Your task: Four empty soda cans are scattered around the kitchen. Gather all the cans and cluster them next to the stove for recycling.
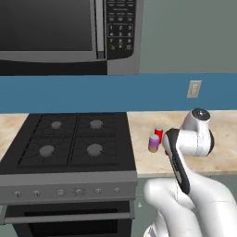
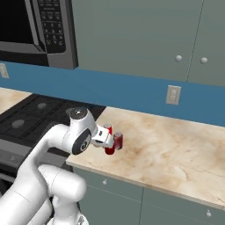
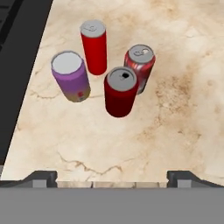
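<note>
Four soda cans (image 3: 109, 70) stand clustered on the table (image 3: 175, 122) beside the stove (image 1: 69, 139) for recycling; fingers (image 3: 41, 178) spread apart, empty.

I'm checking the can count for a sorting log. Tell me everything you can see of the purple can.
The purple can is a short, stout cylinder with a plain pale top showing no tab, a purple body and a tan band near its base. It stands upright on the beige marble counter beside the black stove, at the stove-side edge of a cluster with three red cans. It stands apart from them, and the open gripper hovers clear of it.
</note>
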You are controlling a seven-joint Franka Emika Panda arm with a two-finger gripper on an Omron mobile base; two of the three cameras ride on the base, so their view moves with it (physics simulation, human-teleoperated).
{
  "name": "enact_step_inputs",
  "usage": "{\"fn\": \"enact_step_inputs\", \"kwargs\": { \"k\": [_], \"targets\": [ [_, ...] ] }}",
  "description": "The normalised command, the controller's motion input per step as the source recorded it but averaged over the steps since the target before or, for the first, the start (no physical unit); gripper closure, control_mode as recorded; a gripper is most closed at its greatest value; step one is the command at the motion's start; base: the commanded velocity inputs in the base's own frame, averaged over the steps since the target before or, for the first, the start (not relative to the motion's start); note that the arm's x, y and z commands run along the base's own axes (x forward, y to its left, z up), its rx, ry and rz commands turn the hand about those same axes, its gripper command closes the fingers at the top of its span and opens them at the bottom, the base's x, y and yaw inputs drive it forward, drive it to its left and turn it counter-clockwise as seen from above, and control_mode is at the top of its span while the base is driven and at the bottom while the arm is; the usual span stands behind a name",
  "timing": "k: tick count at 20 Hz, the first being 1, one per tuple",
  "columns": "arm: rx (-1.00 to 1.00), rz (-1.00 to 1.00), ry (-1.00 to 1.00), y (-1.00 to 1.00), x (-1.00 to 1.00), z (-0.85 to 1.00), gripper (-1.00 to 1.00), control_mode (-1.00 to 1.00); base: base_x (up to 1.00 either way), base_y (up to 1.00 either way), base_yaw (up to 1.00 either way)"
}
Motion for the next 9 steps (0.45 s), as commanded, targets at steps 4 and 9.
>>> {"fn": "enact_step_inputs", "kwargs": {
  "k": [4, 9],
  "targets": [
    [0.00, -0.10, 0.00, 0.13, -0.48, 0.03, -1.00, -1.00, 0.00, 0.00, 0.00],
    [0.00, -0.08, 0.00, 0.11, -0.46, 0.00, -1.00, -1.00, 0.00, 0.00, 0.00]
  ]
}}
